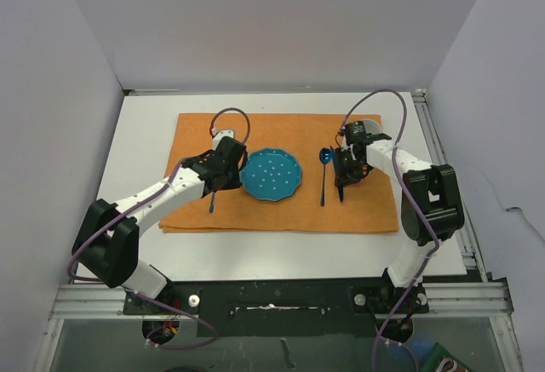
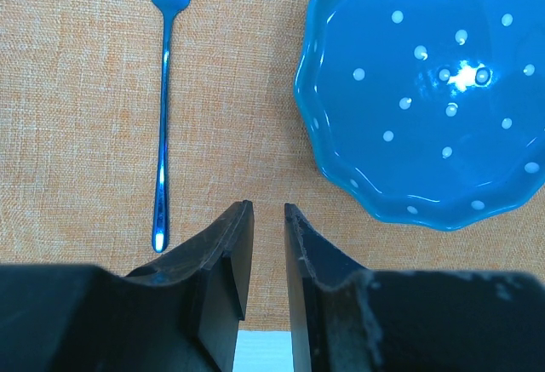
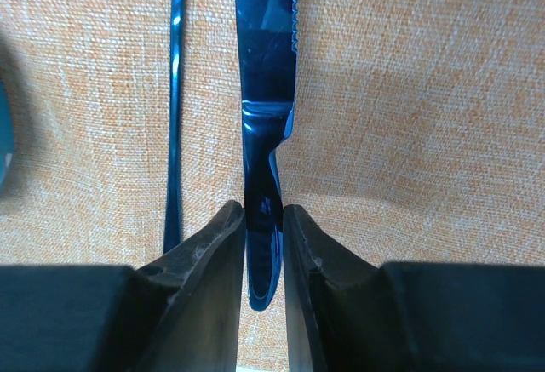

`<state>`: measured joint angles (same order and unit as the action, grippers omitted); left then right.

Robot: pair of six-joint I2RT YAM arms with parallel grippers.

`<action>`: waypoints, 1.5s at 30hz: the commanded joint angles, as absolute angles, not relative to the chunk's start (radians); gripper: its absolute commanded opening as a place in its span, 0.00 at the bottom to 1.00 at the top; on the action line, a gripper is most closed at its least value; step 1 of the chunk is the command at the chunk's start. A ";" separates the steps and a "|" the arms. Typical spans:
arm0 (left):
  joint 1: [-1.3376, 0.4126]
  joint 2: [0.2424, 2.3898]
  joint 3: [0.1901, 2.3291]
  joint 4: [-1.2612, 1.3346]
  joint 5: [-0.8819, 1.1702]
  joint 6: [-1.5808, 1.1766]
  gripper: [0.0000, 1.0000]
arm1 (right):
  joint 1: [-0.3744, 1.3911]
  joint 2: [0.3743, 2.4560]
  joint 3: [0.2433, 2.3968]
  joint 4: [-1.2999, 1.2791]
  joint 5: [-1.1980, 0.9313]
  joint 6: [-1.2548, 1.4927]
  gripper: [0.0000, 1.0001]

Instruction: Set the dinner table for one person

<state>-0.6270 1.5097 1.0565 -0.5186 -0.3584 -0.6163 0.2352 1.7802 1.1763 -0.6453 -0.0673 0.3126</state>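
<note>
On the white dinner table (image 1: 145,134) lies an orange cloth (image 1: 281,129) with a blue dotted plate (image 1: 271,174) (image 2: 426,91) at its middle. Left of the plate lies a blue fork (image 2: 162,125) (image 1: 211,203). My left gripper (image 2: 268,210) (image 1: 223,176) hovers between fork and plate, its jaws a narrow gap apart with nothing in them. Right of the plate lies a blue spoon (image 1: 324,172) (image 3: 174,117). Beside it my right gripper (image 3: 264,208) (image 1: 345,172) is shut on the handle of a blue knife (image 3: 266,91), whose blade points away over the cloth.
White walls enclose the table at the back and on both sides. A metal rail (image 1: 272,300) runs along the near edge by the arm bases. Purple cables loop above both wrists.
</note>
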 commanded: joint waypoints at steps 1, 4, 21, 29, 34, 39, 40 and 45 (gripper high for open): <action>-0.632 1.514 1.095 -0.473 -0.356 -0.612 0.22 | 0.237 1.746 1.232 -0.643 -0.093 0.305 0.15; -0.631 1.509 1.095 -0.474 -0.357 -0.612 0.22 | 0.238 1.748 1.225 -0.637 -0.091 0.308 0.15; -0.634 1.503 1.091 -0.474 -0.355 -0.612 0.22 | 0.256 1.775 1.214 -0.619 -0.105 0.333 0.15; -0.634 1.503 1.099 -0.477 -0.356 -0.611 0.22 | 0.286 1.803 1.213 -0.585 -0.135 0.371 0.15; -0.635 1.503 1.099 -0.483 -0.361 -0.607 0.22 | 0.286 1.803 1.202 -0.590 -0.085 0.378 0.14; -0.634 1.510 1.106 -0.482 -0.358 -0.606 0.22 | 0.277 1.781 1.193 -0.605 -0.068 0.370 0.13; -0.635 1.511 1.107 -0.481 -0.357 -0.606 0.22 | 0.274 1.778 1.193 -0.610 -0.064 0.367 0.13; -0.635 1.511 1.103 -0.479 -0.354 -0.606 0.22 | 0.269 1.766 1.195 -0.625 -0.067 0.362 0.13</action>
<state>-0.6296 1.5158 1.0576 -0.5190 -0.3584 -0.6159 0.2756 1.8187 1.1873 -0.6224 -0.0807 0.3630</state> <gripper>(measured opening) 0.217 0.214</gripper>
